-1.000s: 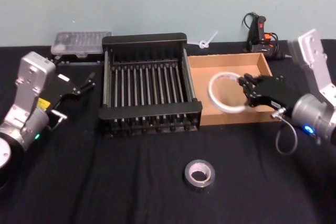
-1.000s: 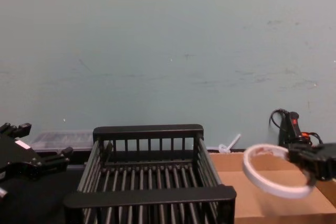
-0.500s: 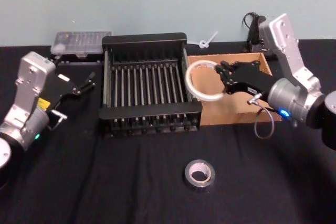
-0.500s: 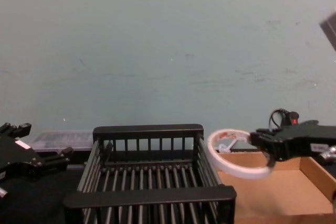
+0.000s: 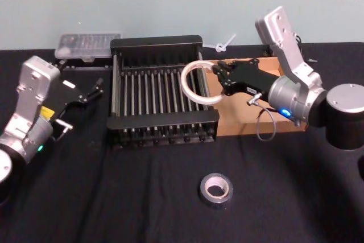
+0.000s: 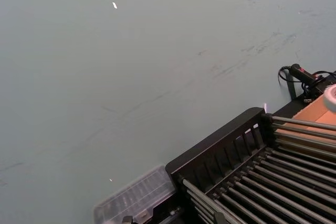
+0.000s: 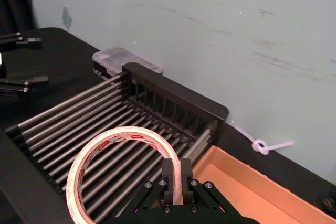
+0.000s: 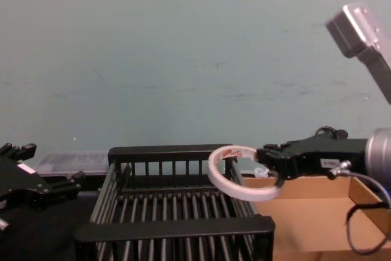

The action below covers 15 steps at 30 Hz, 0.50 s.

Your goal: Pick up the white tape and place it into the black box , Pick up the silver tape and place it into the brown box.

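So I've got the white tape pinched by its rim in my right gripper, fingers clamped on the thin band with the ring sticking out ahead of them. It's up in the air, hanging over the right-hand edge of the black box, roughly above the wall it shares with the brown box. From the chest view the ring sits clearly above the crate's rim, tilted a bit, not touching anything.

That puts me in the carry part of step one: the tape is picked, not dropped. My guess for the next bit is to slide further over the slats so the whole ring clears that rim bar, dip down, then let go. It's a wide stiff ring, so if I release too close to the edge it could catch the bar and tip into the cardboard tray.

Silver tape is untouched on the black cloth out front, well apart from both boxes. Left gripper is parked off to the left of the crate, jaws spread.
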Each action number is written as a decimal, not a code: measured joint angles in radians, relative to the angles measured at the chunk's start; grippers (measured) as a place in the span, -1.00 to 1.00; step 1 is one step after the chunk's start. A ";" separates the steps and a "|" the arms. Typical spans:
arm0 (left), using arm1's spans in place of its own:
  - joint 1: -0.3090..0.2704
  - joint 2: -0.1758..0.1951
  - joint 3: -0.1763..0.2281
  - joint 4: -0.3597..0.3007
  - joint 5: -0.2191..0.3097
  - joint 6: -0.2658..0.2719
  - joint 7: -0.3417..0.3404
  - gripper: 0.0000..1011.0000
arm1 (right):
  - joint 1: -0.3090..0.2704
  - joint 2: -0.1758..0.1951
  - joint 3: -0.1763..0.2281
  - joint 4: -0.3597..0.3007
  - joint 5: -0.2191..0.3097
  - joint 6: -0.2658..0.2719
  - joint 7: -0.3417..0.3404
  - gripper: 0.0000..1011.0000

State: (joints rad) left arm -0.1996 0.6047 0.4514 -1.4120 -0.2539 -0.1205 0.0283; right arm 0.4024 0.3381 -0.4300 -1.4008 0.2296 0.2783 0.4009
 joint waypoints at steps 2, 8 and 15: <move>0.000 0.000 0.000 0.000 0.000 0.000 0.000 0.98 | 0.015 -0.009 -0.008 0.016 -0.001 0.000 0.006 -0.81; 0.000 0.000 0.000 0.000 0.000 0.000 0.000 0.98 | 0.045 -0.031 -0.029 0.052 -0.009 -0.006 0.016 -0.81; 0.000 0.000 0.000 0.000 0.000 0.000 0.000 0.98 | 0.075 -0.053 -0.047 0.092 -0.011 -0.010 0.030 -0.81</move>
State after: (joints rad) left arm -0.1995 0.6047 0.4514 -1.4119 -0.2539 -0.1205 0.0283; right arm 0.4772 0.2852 -0.4771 -1.3093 0.2189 0.2679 0.4311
